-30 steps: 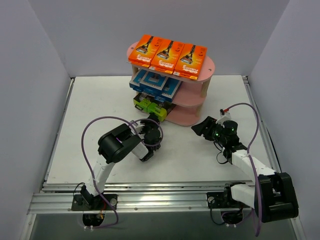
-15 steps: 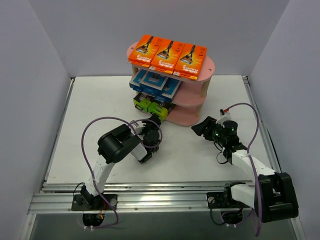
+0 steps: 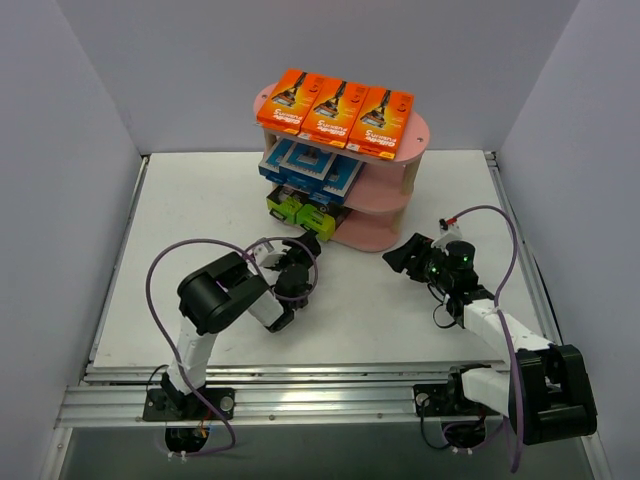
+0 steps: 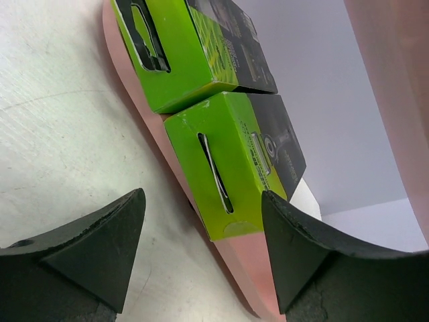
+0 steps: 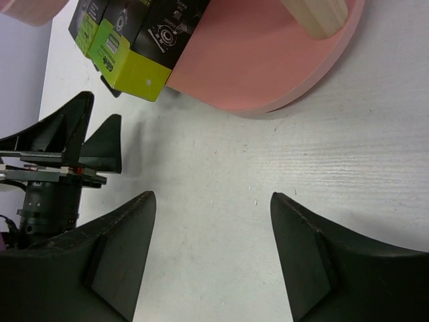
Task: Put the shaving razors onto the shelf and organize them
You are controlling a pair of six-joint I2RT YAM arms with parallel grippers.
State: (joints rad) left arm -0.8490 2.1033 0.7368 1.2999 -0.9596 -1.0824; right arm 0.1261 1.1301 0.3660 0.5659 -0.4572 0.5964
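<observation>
The pink shelf (image 3: 378, 228) stands at the back centre. Three orange shaving razors (image 3: 336, 112) lie in a row on its top board, blue-and-white ones (image 3: 311, 166) on the middle board, and black-and-lime ones (image 3: 299, 212) on the bottom board. My left gripper (image 3: 298, 258) is open just in front of the bottom board. In the left wrist view the left gripper (image 4: 203, 201) faces the lime end of the nearer pack (image 4: 231, 168), which lies on the board beyond the fingertips, beside a second pack (image 4: 181, 54). My right gripper (image 3: 402, 256) hovers open and empty over bare table, right of the shelf's front.
White walls close in the table on the left, back and right. The right wrist view shows the bottom board's rim (image 5: 268, 67), a pale wooden post (image 5: 318, 13), the lime-ended packs (image 5: 131, 64) and the left gripper's fingers (image 5: 74, 137) at left.
My left gripper has opened, let go of the black-and-lime pack on the bottom board and drawn back a little toward me. The right arm has stayed put.
</observation>
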